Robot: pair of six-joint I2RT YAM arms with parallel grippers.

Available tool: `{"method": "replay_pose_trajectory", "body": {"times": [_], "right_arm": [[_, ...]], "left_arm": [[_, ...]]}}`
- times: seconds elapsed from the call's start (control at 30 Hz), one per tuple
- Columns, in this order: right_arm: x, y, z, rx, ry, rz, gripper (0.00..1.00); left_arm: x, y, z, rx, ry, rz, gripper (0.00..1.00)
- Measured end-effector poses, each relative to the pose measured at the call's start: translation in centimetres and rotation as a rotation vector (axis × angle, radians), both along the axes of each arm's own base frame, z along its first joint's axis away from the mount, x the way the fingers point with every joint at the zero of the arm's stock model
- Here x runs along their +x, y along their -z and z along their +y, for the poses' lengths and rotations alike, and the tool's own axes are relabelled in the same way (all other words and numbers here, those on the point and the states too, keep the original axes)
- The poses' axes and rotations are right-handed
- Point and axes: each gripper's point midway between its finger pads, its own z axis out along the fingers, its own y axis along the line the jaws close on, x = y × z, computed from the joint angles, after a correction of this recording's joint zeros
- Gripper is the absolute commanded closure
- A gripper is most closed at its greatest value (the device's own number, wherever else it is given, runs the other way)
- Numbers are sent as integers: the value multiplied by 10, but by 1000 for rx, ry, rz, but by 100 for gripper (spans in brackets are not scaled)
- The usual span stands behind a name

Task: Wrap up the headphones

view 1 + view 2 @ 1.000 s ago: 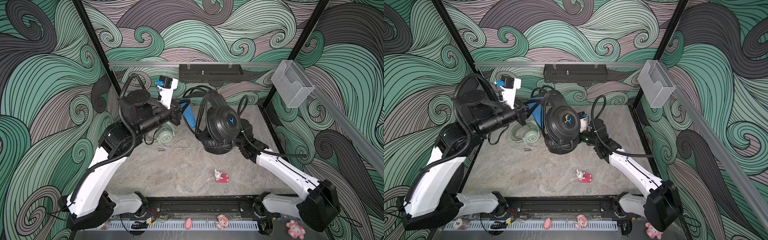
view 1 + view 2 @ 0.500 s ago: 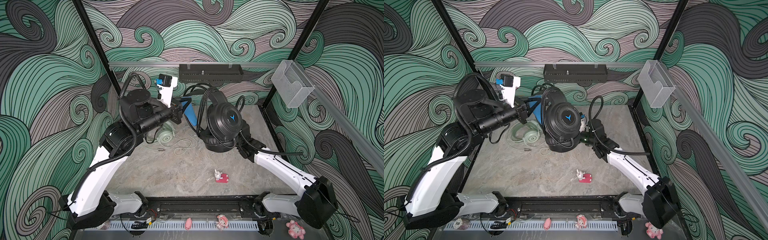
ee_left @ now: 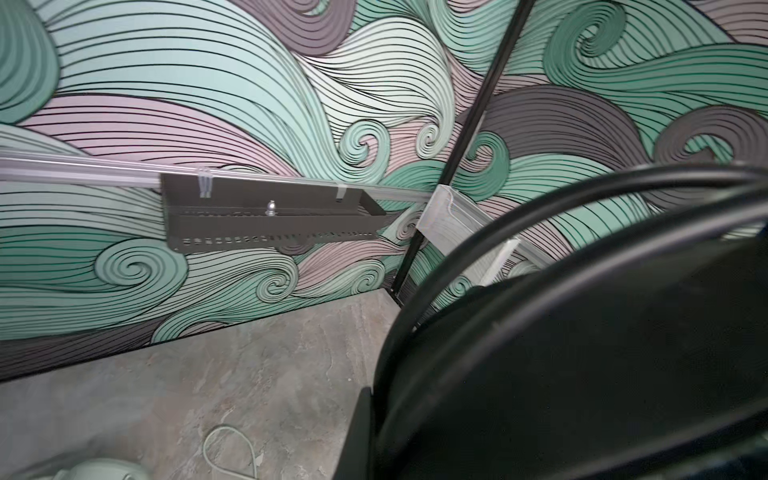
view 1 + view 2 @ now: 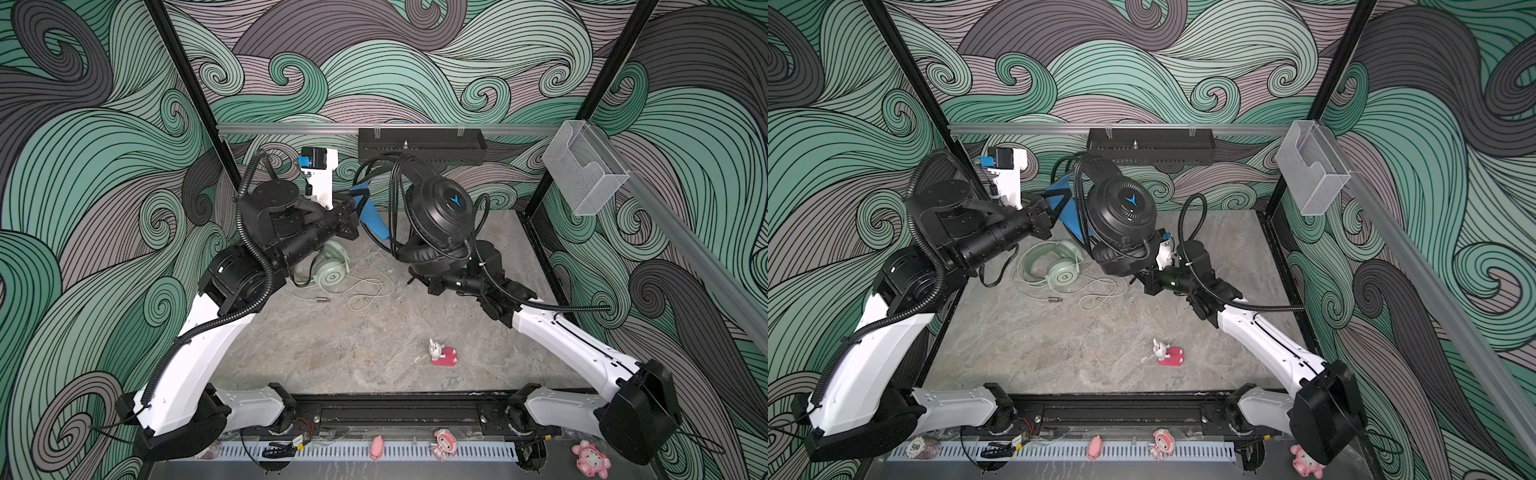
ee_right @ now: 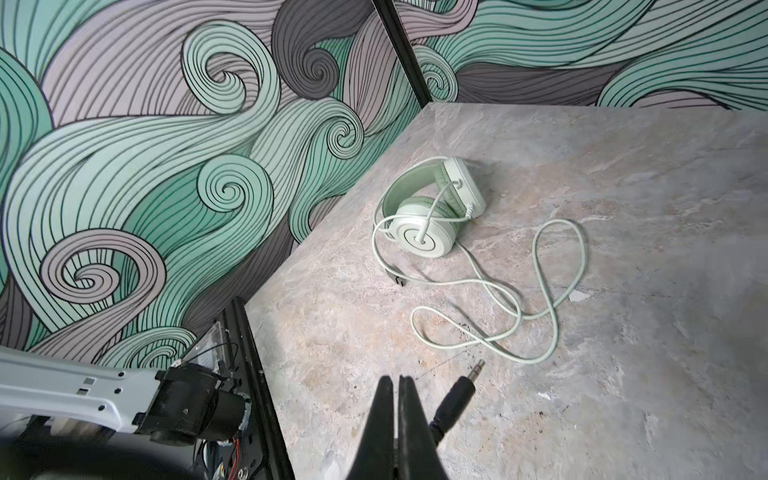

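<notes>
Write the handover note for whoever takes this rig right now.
Left tool: shut on the blue band of the black headset, which is held above the table.
Right tool: shut below that headset. The black plug sticks out beside it; I cannot tell if the cable is pinched.
Mint headset: on the table under the left arm, with its pale cable lying loose.
Done: black cable looped several times around the black headset.
Left: probably secure the plug end, set it down, then wrap the mint headset.
</notes>
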Motion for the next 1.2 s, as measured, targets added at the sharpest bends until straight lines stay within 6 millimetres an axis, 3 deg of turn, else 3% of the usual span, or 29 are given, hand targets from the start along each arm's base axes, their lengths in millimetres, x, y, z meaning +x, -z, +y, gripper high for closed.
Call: {"method": "replay_pose_trajectory", "body": {"times": [0.3,0.53,0.73,1.07,1.2], "right_arm": [[-20,11,-13,-147,24,-39,100],[-42,22,-9,-259,-10,-77,100],[-54,29,-2,-345,-39,-112,100],[-69,25,22,-443,-109,-213,100],[-76,25,33,-464,-147,-243,100]], "left_arm": [[23,16,41,-62,-265,84,100],[47,41,45,-121,-358,177,100],[62,65,43,-161,-398,254,100],[92,110,67,-237,-541,372,100],[107,140,73,-236,-594,434,100]]}}
